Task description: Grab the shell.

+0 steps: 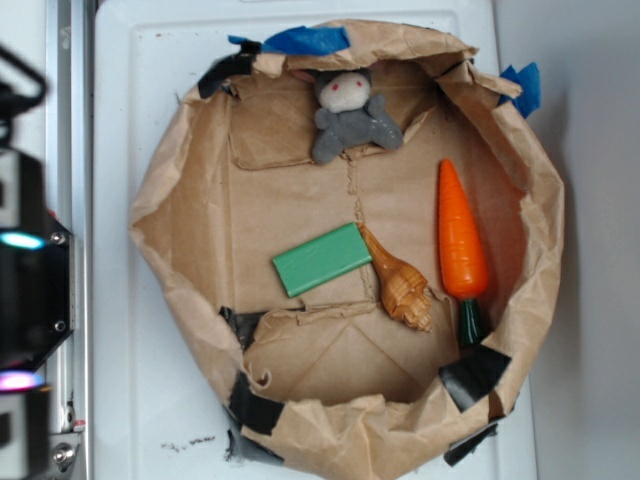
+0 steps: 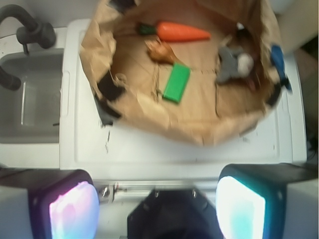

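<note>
The small tan-brown spiral conch shell [image 1: 400, 282] is seen lying inside a crumpled brown paper bag nest [image 1: 170, 210] on the white worktop [image 1: 130, 390], between a green rectangular block [image 1: 322, 259], touched by its pointed tip, and an orange toy carrot [image 1: 461, 240]. The tool [image 2: 157, 209] is blurred and partly cut off at the frame edge, its fingers [image 2: 241, 209] spread wide apart. No writing can be read.

This looks like a robot test bench dressed as a toy kitchen. A white moulded plastic surface [image 1: 150, 380] carries a rolled-down brown paper bag [image 1: 175, 300] patched with black and blue tape, and beside it the wrist view shows a small grey plastic play sink [image 2: 30, 107] with a dark curved tap [image 2: 30, 27]. A metal rail [image 1: 68, 120] runs along one edge.
</note>
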Controlling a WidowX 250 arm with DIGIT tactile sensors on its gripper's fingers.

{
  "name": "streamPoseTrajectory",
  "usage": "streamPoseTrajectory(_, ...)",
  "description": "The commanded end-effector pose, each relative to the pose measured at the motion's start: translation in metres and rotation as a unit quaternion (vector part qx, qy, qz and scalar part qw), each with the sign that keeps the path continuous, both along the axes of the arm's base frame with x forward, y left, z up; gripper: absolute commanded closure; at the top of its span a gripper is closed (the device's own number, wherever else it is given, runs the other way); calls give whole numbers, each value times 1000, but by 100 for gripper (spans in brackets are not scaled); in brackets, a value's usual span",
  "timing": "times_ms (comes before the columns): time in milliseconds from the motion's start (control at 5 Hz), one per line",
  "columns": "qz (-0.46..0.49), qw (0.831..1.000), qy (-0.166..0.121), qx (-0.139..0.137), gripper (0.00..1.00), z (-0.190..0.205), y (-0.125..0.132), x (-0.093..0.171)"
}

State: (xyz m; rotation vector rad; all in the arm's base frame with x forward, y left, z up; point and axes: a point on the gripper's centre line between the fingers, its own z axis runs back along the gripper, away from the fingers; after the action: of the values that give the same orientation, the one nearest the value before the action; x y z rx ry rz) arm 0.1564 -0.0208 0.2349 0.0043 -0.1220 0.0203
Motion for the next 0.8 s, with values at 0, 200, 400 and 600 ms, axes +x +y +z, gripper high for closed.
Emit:
streamPoseTrajectory(0,-16,999,-21,-19,0,0,32,67)
streamPoseTrajectory(200,-59,998,-30,-25,0,-8,40,96)
streamPoseTrajectory(400,-156,986,-43,-31,0,-34,31,118)
streamPoseTrajectory(600,-208,977,-24,-27,0,-78,21,118)
